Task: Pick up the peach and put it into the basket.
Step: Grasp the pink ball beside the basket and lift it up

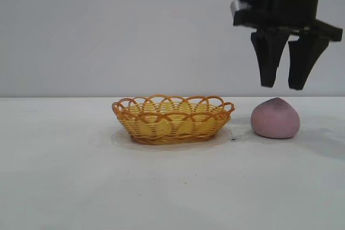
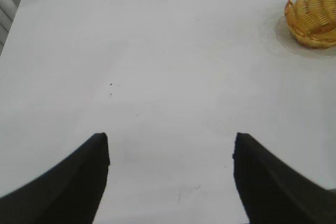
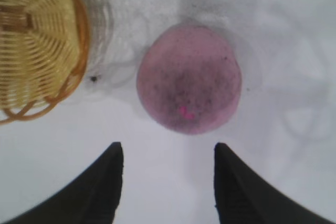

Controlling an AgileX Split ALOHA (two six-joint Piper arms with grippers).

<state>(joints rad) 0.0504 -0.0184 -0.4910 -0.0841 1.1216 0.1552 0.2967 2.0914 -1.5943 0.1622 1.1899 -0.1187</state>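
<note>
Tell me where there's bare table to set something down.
The table is bare left of the basket and along the whole near edge in front. It is tight only between the basket and the peach, under the right gripper with its open fingers.

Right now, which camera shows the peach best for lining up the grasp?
The right wrist view: it looks straight down on the whole peach, lying on the table beside the basket, just ahead of the open right gripper. The exterior view shows it side-on, apart from the fingertips above. The left wrist view misses it.
</note>
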